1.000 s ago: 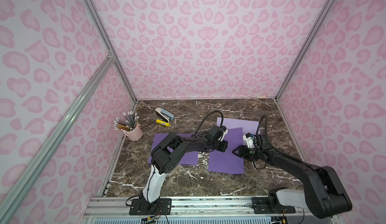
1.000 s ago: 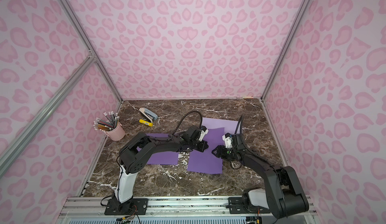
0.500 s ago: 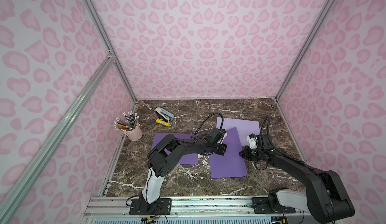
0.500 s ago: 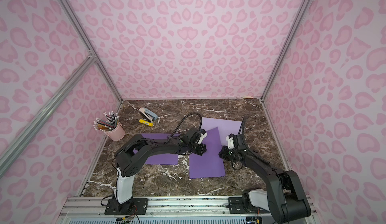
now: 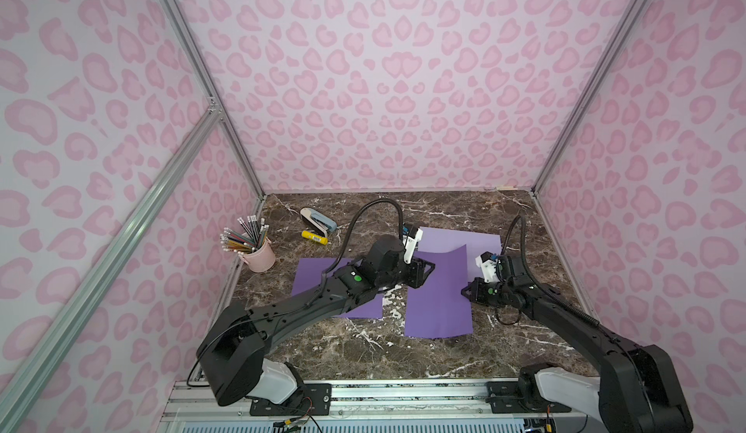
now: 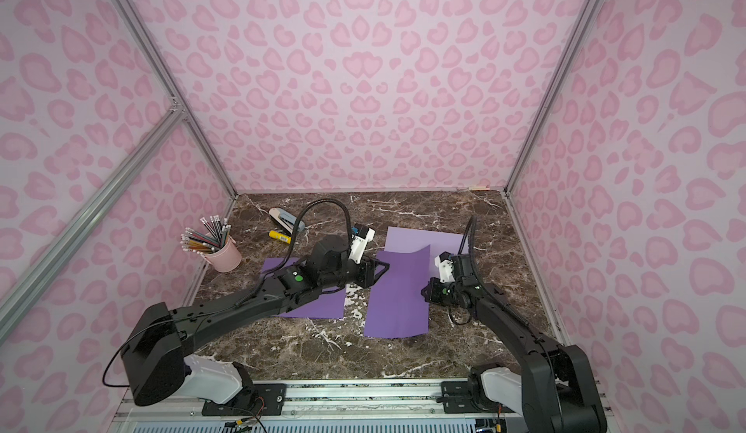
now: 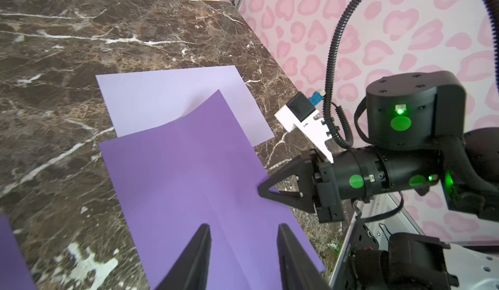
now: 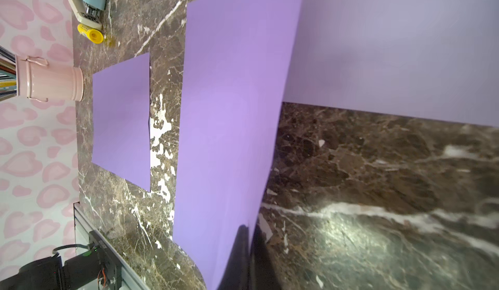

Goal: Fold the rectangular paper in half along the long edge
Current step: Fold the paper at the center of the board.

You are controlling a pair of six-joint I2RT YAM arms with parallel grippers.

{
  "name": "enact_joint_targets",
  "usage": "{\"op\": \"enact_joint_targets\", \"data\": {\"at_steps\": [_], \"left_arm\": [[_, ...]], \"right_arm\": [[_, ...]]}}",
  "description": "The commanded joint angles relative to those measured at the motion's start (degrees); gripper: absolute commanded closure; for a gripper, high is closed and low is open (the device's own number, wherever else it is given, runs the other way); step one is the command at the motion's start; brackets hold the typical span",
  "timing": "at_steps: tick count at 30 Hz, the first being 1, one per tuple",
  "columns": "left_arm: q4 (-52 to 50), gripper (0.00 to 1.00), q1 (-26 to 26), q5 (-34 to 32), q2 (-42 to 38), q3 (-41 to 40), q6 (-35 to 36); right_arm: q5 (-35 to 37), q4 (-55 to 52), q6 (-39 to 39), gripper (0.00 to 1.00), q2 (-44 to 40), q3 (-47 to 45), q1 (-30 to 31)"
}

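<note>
The rectangular paper (image 5: 438,302), a smooth, matte, deep-purple sheet, lay lengthwise near the middle of the brown, white-veined marble tabletop (image 5: 363,354), mostly flat, with its far right corner curling upward. The right gripper (image 7: 261,190) was pinched shut on the sheet's right long edge, its black triangular fingers meeting at a point. The left gripper (image 7: 243,226) hovered over the far left part of the sheet, its two tapered black fingers apart and holding nothing. One second before, the roles were reversed: the left gripper was pressed shut on the middle of the paper and the right stood open beside it. A paler lilac sheet (image 5: 480,241) lay partly under the paper's far end. Another purple sheet (image 5: 315,285) lay flat to the left, a strip of marble between them. Farther left stood a pink cup (image 5: 260,257) of pencils (image 5: 242,239), with a stapler (image 5: 319,221) and a yellow tube (image 5: 314,238) towards the back.
</note>
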Motion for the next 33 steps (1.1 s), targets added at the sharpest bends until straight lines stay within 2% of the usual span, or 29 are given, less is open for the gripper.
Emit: {"op": "enact_joint_targets", "data": {"at_steps": [1,3,6,10,24,33], "left_arm": [[1.2,0.66,0.0,-3.1,-1.9,-3.7,0.4],[1.1,0.77,0.0,-4.3,-2.1,-6.5,0.3],[2.7,0.88,0.0,-5.0,-2.0,-10.3,-0.3],[4.7,0.96,0.0,-4.6,-0.9,-12.8,-0.8],[8.6,0.96,-2.0,-2.6,12.9,-9.9,0.1],[7.0,0.96,-3.5,-5.2,18.7,-8.8,-0.9]], "right_arm": [[-0.9,-2.4,-1.5,1.0,0.6,2.8,0.1],[0.2,-5.3,-2.1,1.0,1.7,5.3,0.7],[1.9,-7.0,-2.3,1.0,2.4,6.9,0.9],[5.2,-6.6,-1.8,1.0,3.9,6.3,0.9],[7.4,-6.5,0.4,1.0,5.3,5.5,0.9],[7.3,-7.1,-0.3,1.0,6.4,5.9,1.0]]}}
